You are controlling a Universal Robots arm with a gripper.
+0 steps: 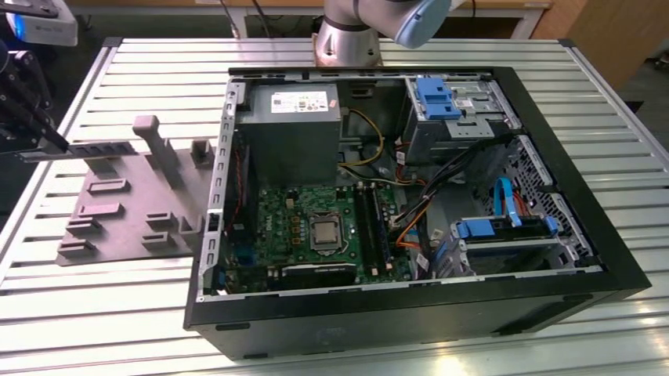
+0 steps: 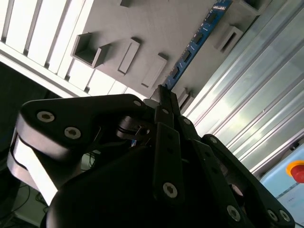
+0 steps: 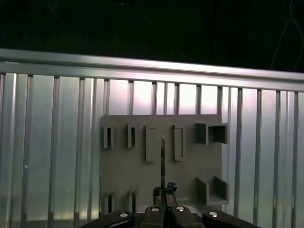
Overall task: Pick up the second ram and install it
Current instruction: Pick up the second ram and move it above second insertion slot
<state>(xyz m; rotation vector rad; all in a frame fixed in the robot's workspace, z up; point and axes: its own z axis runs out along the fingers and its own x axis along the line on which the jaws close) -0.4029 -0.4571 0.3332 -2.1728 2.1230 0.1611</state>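
While the gripper [image 1: 52,146] hangs over the slatted table [image 1: 125,313] at the exterior view's left, we see its fingers drawn narrow and clamped on the flat faces of the second ram [image 1: 96,147]. The stick juts out level from the fingertips, above the grey tray [image 1: 115,227] and clear of it, well apart from the open computer case [image 1: 418,313].

In the second wrist view the gripper [image 2: 163,92] pinches the second ram [image 2: 194,45] partway along its length. Its face looks blue there, with a row of small pale markings that we cannot read, and the tray [image 2: 156,28] with its empty pockets lies behind it. In the first wrist view we meet the second ram [image 3: 162,156] edge-on, a thin dark line rising from the gripper [image 3: 164,197] across the tray [image 3: 123,171].

Inside the case, the grey power supply [image 1: 293,137] carries a white label [image 1: 301,100] whose print we cannot make out. The green motherboard [image 1: 303,223] lies just beside it, with the processor socket [image 1: 326,231] near its middle and long memory slots [image 1: 374,227] toward the exterior view's right. Blue drive latches [image 1: 439,98] sit at the case's far corner.
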